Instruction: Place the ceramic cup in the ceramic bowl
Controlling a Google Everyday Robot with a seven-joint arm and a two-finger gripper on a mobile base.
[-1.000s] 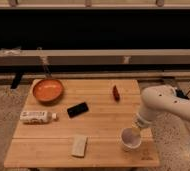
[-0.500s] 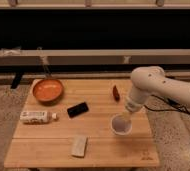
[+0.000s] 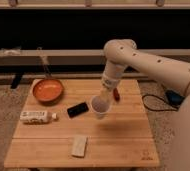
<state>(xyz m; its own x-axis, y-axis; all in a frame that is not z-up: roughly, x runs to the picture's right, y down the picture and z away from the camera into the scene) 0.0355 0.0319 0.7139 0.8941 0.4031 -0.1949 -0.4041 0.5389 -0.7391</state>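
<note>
**Tool.** The gripper hangs just above the middle of the frame, below the bent white arm. Its fingers are pressed together on the far rim of the ceramic cup, a pinch on the wall only.

**Task item.** The cup hangs at frame centre, apparently clear of the wooden table. It is just right of the black phone and just left of the small red object. The ceramic bowl sits well apart, at the table's upper left corner.

**Orientation.** The cup's mouth faces up, showing its pale inside. Its long axis runs near vertical, base leaning slightly toward the lower left. The exact tilt cannot be determined.

**Hazards, as judged.**
- A rim pinch on glazed ceramic is thin purchase. A quick sideways move could let the cup swing or slip out.
- The phone lies on the direct line to the bowl. A low carry would clip it.
- Descent short of the bowl's centre would land the base on the brownish rim and tip both pieces.
- A high release risks chipping ceramic on ceramic.
- The white plastic bottle lies off the path and poses little concern.
</note>
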